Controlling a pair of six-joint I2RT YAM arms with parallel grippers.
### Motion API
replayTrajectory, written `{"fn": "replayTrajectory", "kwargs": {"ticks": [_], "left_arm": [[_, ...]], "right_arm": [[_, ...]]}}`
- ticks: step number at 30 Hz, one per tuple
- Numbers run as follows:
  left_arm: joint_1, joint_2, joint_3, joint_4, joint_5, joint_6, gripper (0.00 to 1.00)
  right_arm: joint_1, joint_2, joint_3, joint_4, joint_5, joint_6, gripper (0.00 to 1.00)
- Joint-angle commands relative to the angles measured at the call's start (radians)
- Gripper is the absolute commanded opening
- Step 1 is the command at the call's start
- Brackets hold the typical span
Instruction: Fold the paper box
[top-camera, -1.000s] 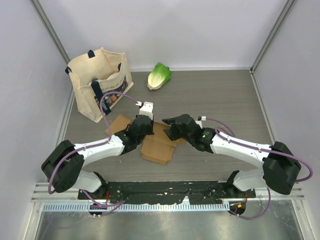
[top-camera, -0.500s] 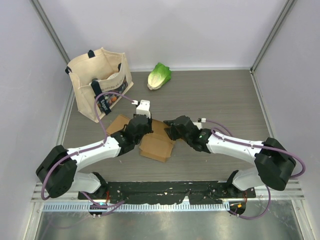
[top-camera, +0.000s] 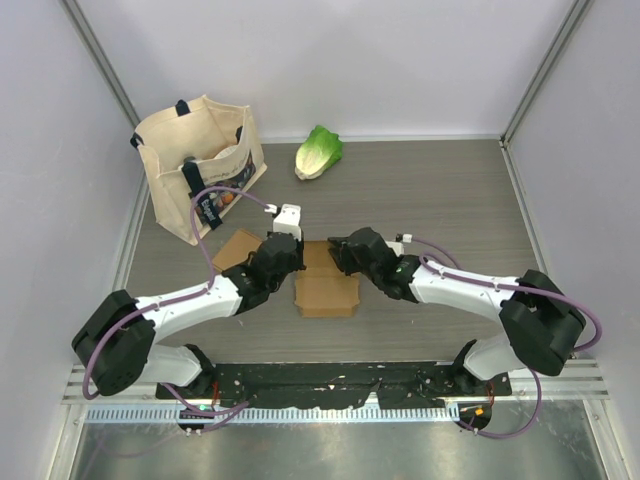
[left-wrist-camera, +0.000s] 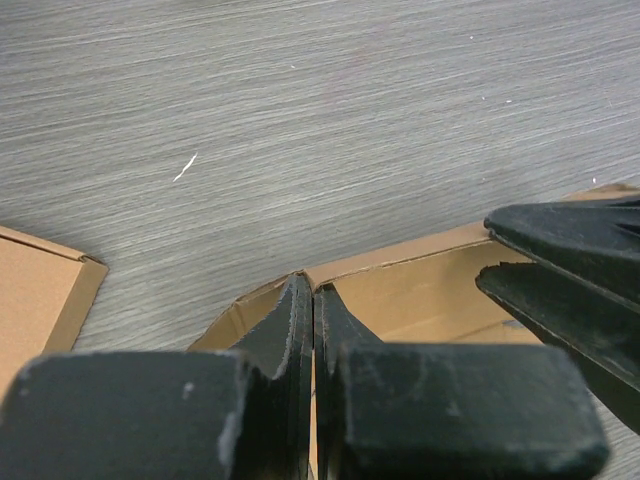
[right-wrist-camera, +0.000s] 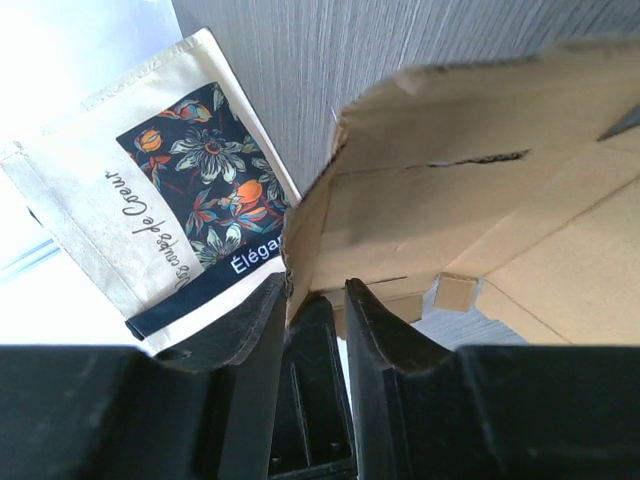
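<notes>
The box (top-camera: 328, 292), made of plain matt brown card with creased flaps and one jagged slit, is seen lying partly flattened on the grey, fine-grained worktop (left-wrist-camera: 300, 120), between the two pincers. The left pincer (left-wrist-camera: 313, 288) is clenched on a raised side flap. Its smooth black fingers (left-wrist-camera: 295, 330) are pressed almost together, one outside the flap and one inside, and the floor of the box spreads to its right. The right pincer (right-wrist-camera: 315, 300) is partly open around the edge of another lifted flap, which is tucked between its fingers, with the rest of the box extending beyond its tips. Counted are one box, two pincers, one separate flat card sheet (top-camera: 238, 248) left of the left pincer, one cream cloth bag (top-camera: 170, 200) with a floral print beyond that pincer, and one green leafy lettuce (top-camera: 318, 152) beyond both pincers.
</notes>
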Motion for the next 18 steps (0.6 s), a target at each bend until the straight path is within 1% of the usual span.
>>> {"fn": "replayTrajectory", "kwargs": {"ticks": [1, 2, 5, 6, 8, 9, 11, 14, 15, 16, 17, 18], "left_arm": [[-0.01, -0.032, -0.005, 0.068, -0.015, 0.003, 0.01], [-0.011, -0.033, -0.005, 0.07, -0.015, 0.003, 0.01], [-0.016, -0.035, -0.008, 0.076, -0.012, 0.007, 0.01], [-0.016, -0.035, -0.009, 0.079, -0.012, 0.009, 0.01], [-0.019, -0.033, -0.012, 0.085, -0.013, 0.01, 0.01], [-0.019, -0.033, -0.014, 0.088, -0.013, 0.01, 0.01], [-0.021, -0.029, -0.009, 0.088, -0.012, 0.007, 0.02], [-0.021, -0.022, 0.004, 0.058, 0.005, -0.02, 0.14], [-0.021, -0.024, 0.004, 0.049, 0.017, -0.038, 0.26], [-0.019, -0.033, 0.003, 0.042, 0.03, -0.042, 0.32], [-0.021, -0.042, -0.003, 0.026, 0.036, -0.045, 0.41], [-0.021, -0.053, -0.009, 0.018, 0.043, -0.063, 0.44]], "right_arm": [[-0.013, 0.02, 0.015, 0.047, 0.027, 0.116, 0.36], [-0.015, 0.023, 0.016, 0.047, 0.025, 0.116, 0.35], [-0.024, 0.02, 0.013, 0.049, 0.03, 0.11, 0.3], [-0.026, 0.021, 0.012, 0.049, 0.03, 0.112, 0.26], [-0.032, 0.02, 0.007, 0.053, 0.028, 0.11, 0.22], [-0.032, 0.02, 0.007, 0.053, 0.027, 0.112, 0.17], [-0.032, 0.021, 0.004, 0.058, 0.027, 0.109, 0.13], [-0.042, 0.013, -0.014, 0.066, 0.027, 0.095, 0.07], [-0.047, 0.012, -0.024, 0.07, 0.021, 0.078, 0.05], [-0.053, 0.007, -0.036, 0.081, 0.016, 0.07, 0.04], [-0.065, 0.004, -0.063, 0.089, 0.01, 0.064, 0.02], [-0.075, 0.001, -0.085, 0.118, 0.002, 0.032, 0.01]]}}
